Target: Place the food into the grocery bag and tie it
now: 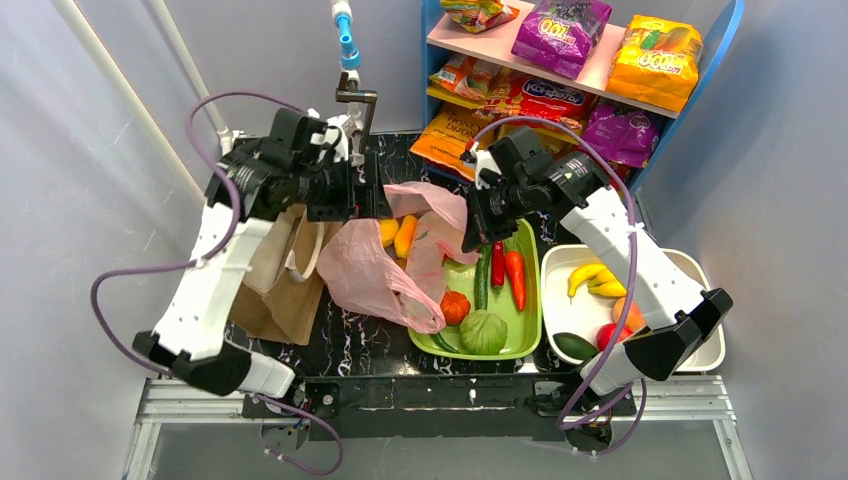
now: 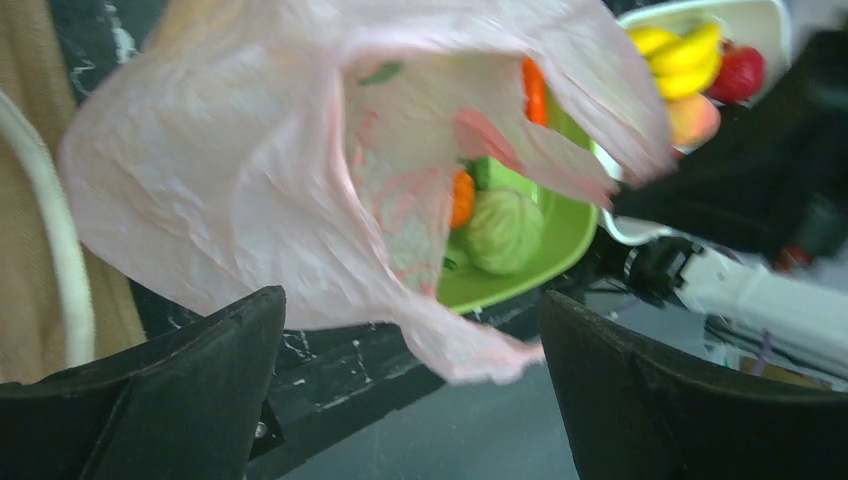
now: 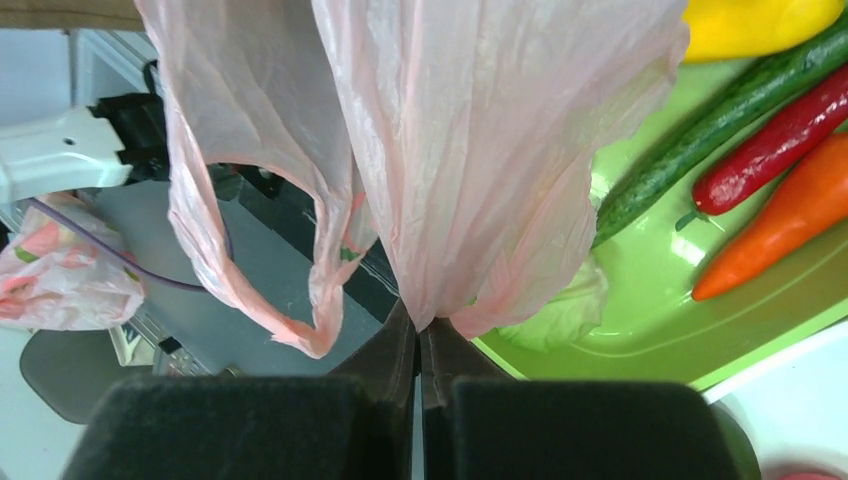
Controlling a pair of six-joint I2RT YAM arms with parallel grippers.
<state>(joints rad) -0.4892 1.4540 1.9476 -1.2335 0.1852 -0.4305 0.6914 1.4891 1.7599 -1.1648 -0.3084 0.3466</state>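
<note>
Grocery bag [image 3: 480, 150] — pinched by right tool [image 3: 420, 325]

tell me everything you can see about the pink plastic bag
The pink bag is thin, crinkly, translucent plastic. It is slumped on the black table between the brown paper bag and the green tray, with its lower corner draped over the tray's edge. One loop handle hangs free. The right gripper is shut on a pinch of its film and holds that side up. The left gripper stands open beside it, gripping nothing.
</note>
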